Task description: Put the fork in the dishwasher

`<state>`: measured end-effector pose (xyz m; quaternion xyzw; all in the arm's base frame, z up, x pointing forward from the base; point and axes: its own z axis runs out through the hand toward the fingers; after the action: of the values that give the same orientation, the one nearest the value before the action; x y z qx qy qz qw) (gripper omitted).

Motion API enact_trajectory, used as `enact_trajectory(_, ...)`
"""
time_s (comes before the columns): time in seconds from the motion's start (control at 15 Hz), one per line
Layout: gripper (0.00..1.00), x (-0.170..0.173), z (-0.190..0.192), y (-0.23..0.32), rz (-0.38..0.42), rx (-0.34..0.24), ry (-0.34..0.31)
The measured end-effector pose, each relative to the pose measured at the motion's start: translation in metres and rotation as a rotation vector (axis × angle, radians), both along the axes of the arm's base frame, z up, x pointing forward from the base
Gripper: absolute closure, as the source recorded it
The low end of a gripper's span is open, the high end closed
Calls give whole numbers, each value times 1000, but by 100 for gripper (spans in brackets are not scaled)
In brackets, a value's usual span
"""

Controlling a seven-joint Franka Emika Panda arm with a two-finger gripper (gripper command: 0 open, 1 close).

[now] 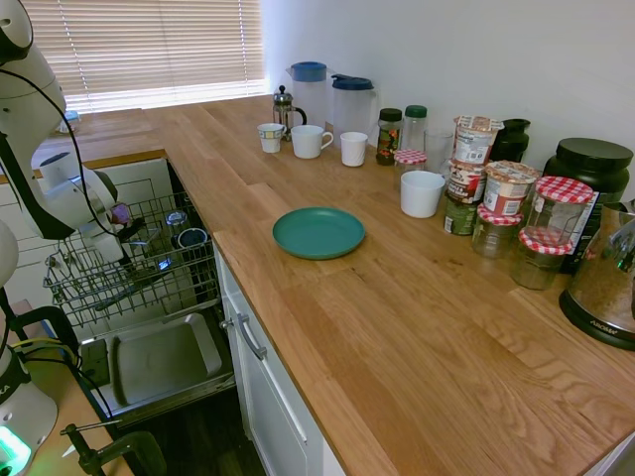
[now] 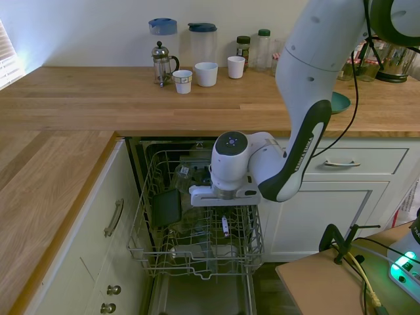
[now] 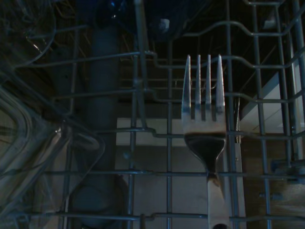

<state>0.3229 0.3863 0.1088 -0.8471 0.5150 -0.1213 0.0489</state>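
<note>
Fork [image 3: 204,119] upright, tines down, over rack [image 2: 197,256]

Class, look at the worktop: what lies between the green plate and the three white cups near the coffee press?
Nothing: between the green plate and the white cups the first exterior view shows only bare wooden worktop.

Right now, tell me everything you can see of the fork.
The fork is slim, shiny silver metal with four straight tines. In the wrist view it hangs over the grey wire rack of the dishwasher, tines pointing away from the camera. In the second exterior view it pokes down below the gripper, inside the rack. Its handle end is hidden.
</note>
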Motion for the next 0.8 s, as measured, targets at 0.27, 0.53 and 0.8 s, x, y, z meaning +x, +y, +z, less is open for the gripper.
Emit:
enact_trajectory(0.27, 0, 1, 1, -6, -5, 5, -2)
enact_trajectory(0.53, 0, -3, 34, -10, -9, 13, -33)
enact_trajectory(0.8, 0, -15, 87, -16, -17, -7, -78)
